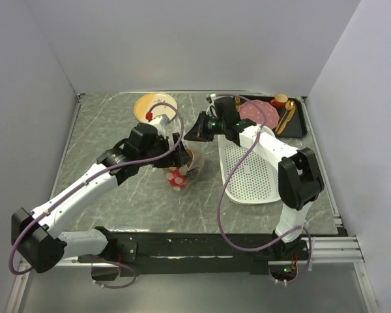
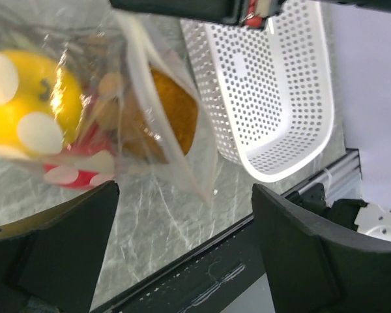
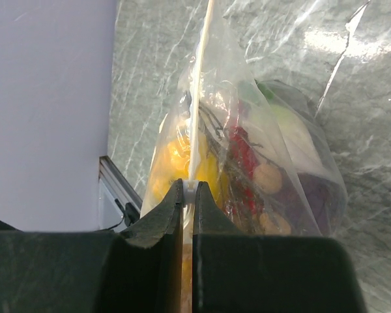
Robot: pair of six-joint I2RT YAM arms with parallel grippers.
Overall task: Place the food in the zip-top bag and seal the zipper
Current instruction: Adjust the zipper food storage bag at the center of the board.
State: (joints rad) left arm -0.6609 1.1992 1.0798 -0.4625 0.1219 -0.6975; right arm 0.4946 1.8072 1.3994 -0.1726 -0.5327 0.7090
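On the desk (image 1: 117, 195), the white basket (image 1: 247, 176) lay toward the right edge; beside it, near the middle, the zip-top bag (image 1: 182, 171) held the food (image 2: 58, 111) — my left claw (image 2: 182, 212) gaped wide, my right claw (image 3: 188, 190) pinched the zipper (image 3: 199, 98).

— Where is the zip-top bag (image 1: 181, 171)?
— Near the middle of the table (image 1: 98, 130), with the food (image 3: 244, 156) inside it. The zipper (image 3: 194, 117) passes between the fingers of the right gripper (image 3: 188, 189).
— And the basket (image 1: 251, 176)?
— It lies just right of the bag, toward the right edge, and it stops well short of the near edge.
— What is behind them?
— A dish (image 1: 155, 105) at the far edge, a little left of the middle. A tray (image 1: 304, 119) sits in the far right corner, with a plate (image 1: 255, 111) and utensils (image 1: 285, 119) on it.
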